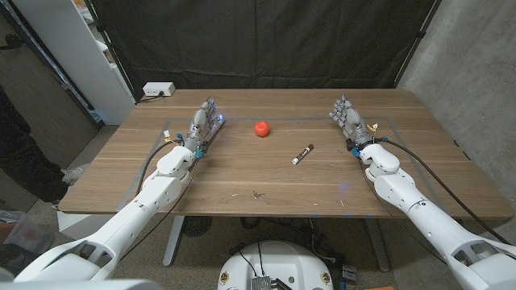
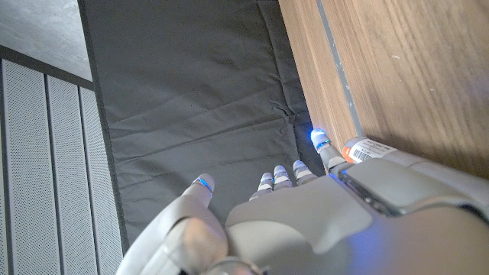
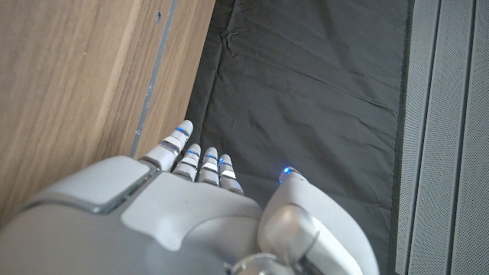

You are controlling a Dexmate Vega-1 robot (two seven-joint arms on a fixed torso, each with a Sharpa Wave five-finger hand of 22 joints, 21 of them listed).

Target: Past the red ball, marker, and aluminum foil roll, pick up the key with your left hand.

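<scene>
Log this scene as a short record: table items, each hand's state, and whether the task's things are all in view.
table: wooden
ball: red, toward the far edge, between the hands
marker, lying nearer than the ball, toward the right hand
small item, near the front edge, too small to identify; may be the key
foil roll: not made out
left hand, holds nothing, fingers extended
right hand, holds nothing, fingers extended
white box, far left corner
</scene>
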